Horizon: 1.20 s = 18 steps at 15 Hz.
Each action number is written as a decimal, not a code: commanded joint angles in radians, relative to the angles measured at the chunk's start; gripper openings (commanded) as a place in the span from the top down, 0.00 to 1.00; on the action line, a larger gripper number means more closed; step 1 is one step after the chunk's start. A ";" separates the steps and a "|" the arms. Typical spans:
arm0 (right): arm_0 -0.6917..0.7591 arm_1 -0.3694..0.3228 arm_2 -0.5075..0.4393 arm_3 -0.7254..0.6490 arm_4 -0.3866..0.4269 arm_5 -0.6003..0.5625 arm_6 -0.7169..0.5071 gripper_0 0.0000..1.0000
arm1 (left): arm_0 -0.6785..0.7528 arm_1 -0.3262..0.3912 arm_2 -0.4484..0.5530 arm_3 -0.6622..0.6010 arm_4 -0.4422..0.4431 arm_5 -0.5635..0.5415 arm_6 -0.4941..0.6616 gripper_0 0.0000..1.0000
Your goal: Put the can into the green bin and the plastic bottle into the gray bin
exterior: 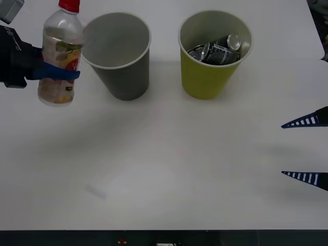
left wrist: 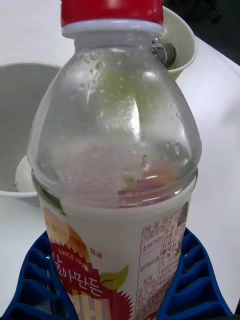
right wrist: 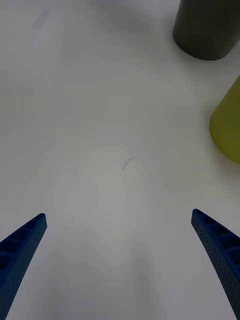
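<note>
Here, the bottle: we see the plastic bottle (exterior: 60, 54) upright, raised just left of the gray bin (exterior: 119, 54).
Left gripper (exterior: 60, 73): ribbed blue fingers pinching its label.
Right gripper (exterior: 306, 148): spread — over bare table (exterior: 169, 164).
Green bin (exterior: 212, 56): tapered, holding a crushed can (exterior: 218, 50).

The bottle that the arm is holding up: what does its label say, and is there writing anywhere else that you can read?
"SINCE 19..." on the plastic bottle label, last digits unclear, in the left gripper.
Large Korean letters beneath it, cut off by the picture's edge; I cannot read them surely.
Fine print panel on the label's side: too small to read.
Cans in the green bin: markings blurred, unreadable.
Gray bin: no text.
</note>
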<state>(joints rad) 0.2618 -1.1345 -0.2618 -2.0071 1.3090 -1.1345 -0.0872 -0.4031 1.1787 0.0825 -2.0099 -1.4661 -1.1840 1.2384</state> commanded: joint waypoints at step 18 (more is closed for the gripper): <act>0.000 0.000 0.000 0.000 0.000 0.000 0.000 0.00 | -0.849 -0.200 -0.771 0.701 -0.151 0.176 0.085 1.00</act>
<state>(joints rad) 0.2618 -1.1345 -0.2618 -2.0071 1.3090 -1.1345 -0.0873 -1.2453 0.9832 -0.6839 -1.3196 -1.6101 -1.0078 1.3242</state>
